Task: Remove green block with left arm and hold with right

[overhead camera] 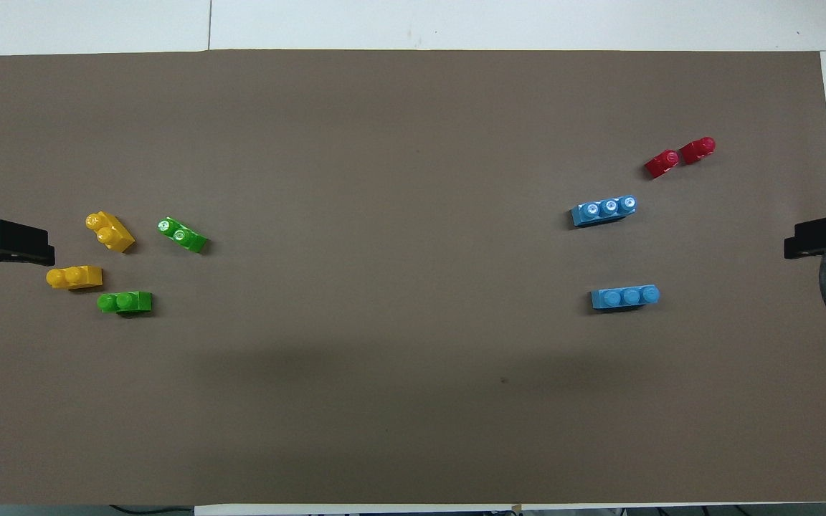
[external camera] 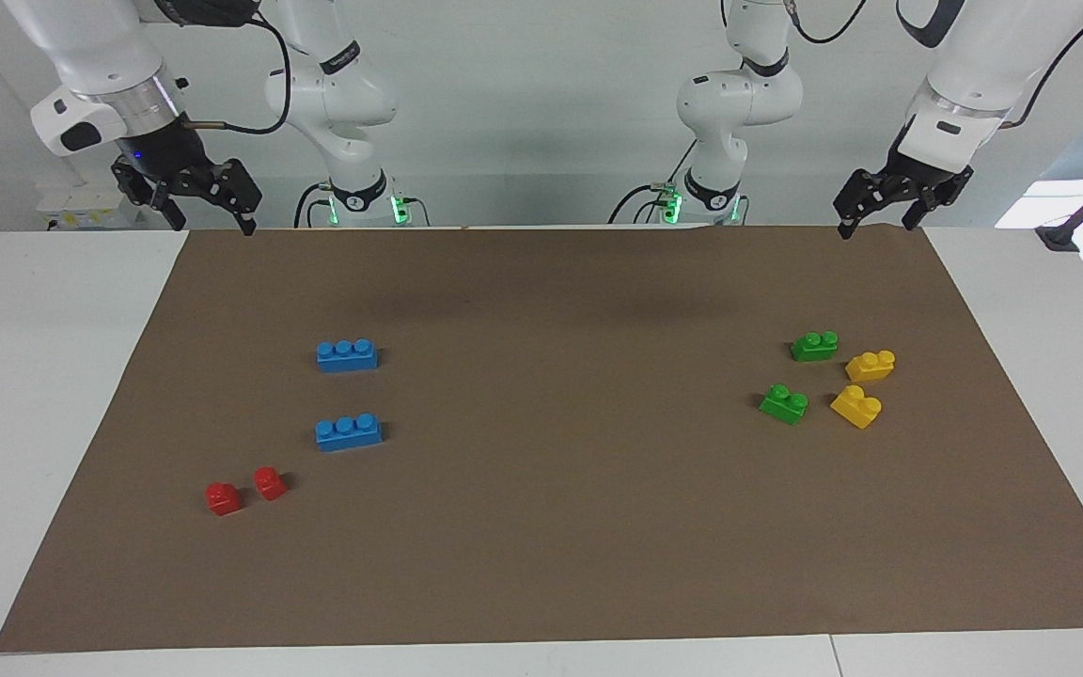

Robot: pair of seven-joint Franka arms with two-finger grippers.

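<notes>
Two alike green two-stud blocks lie loose on the brown mat [external camera: 551, 527] at the left arm's end. One green block [external camera: 814, 346] is nearer the robots and also shows in the overhead view [overhead camera: 125, 302]. The other green block [external camera: 784, 403] lies farther out, turned at a slant [overhead camera: 182, 234]. Nothing sets one apart as the task's own. My left gripper [external camera: 877, 224] hangs open and empty, high over the mat's edge near the robots; only its tip shows from overhead [overhead camera: 22, 242]. My right gripper [external camera: 212, 222] hangs open and empty at the other end [overhead camera: 814, 240].
Two yellow two-stud bricks [external camera: 871, 365] [external camera: 856, 406] lie beside the green ones. Two blue three-stud bricks [external camera: 347, 355] [external camera: 348, 431] and two small red bricks [external camera: 223, 497] [external camera: 269, 482] lie at the right arm's end.
</notes>
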